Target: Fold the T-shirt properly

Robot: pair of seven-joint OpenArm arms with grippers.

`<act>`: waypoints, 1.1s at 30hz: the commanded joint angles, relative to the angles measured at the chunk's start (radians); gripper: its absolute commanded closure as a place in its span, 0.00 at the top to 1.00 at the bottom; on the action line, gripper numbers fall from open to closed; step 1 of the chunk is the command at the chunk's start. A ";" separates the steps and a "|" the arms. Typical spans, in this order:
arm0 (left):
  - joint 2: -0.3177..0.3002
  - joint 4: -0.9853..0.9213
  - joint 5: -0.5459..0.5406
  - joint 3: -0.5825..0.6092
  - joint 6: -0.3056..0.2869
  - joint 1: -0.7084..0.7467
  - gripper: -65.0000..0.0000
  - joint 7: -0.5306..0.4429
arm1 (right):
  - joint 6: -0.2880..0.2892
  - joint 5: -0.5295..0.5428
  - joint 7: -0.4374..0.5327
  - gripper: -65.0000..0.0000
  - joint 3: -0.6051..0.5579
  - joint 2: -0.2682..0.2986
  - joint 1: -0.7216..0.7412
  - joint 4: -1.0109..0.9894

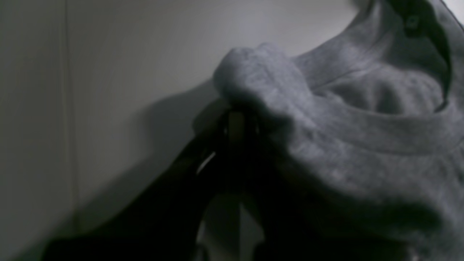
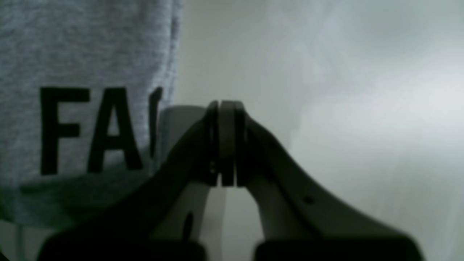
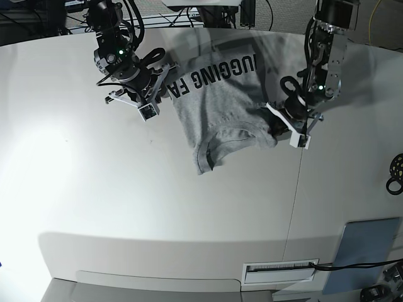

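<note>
T-shirt: the heather-grey cotton T-shirt (image 3: 223, 104) with bold black capital lettering lies print-up and rumpled on the white table (image 3: 157, 207), between the two arms, its ribbed neck end toward the camera.
Left gripper: the left gripper (image 1: 235, 119) has its dark jaws pinched together on a bunched fold of grey fabric beside the collar.
Right gripper: the right gripper (image 2: 226, 143) has its jaws pressed together with nothing between them, just beside the lettered edge.
Pad: a flat grey-blue rectangular pad (image 3: 367, 246) lies well apart, at the table's near corner.

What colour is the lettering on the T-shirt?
Black capitals on the heather-grey T-shirt; clearest in the right wrist view.
</note>
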 commanded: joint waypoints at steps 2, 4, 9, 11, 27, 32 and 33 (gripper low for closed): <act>0.024 -0.006 0.008 0.003 -0.011 -0.021 0.00 0.043 | -0.002 -0.004 0.017 0.00 0.002 0.002 0.005 0.018; 0.037 -0.013 0.012 0.003 -0.009 -0.040 0.00 0.043 | -0.016 -0.002 0.010 0.00 0.001 0.000 -0.003 0.018; 0.040 -0.014 0.042 0.003 0.006 -0.073 0.00 0.043 | -0.058 0.007 0.016 0.00 0.002 0.000 -0.066 0.019; 0.040 -0.014 0.049 0.003 0.007 -0.079 0.00 0.043 | -0.066 0.007 0.056 0.00 0.002 0.000 -0.093 0.019; -0.114 0.185 0.084 0.003 0.204 0.087 0.00 0.047 | -0.196 -0.057 0.043 0.00 0.166 0.003 -0.124 0.211; -0.188 0.303 0.089 0.002 0.246 0.229 0.00 0.043 | -0.195 -0.057 0.014 0.00 0.312 0.003 -0.183 0.286; -0.199 0.324 0.100 0.001 0.246 0.256 0.00 0.044 | -0.194 -0.057 0.006 0.00 0.340 0.003 -0.199 0.296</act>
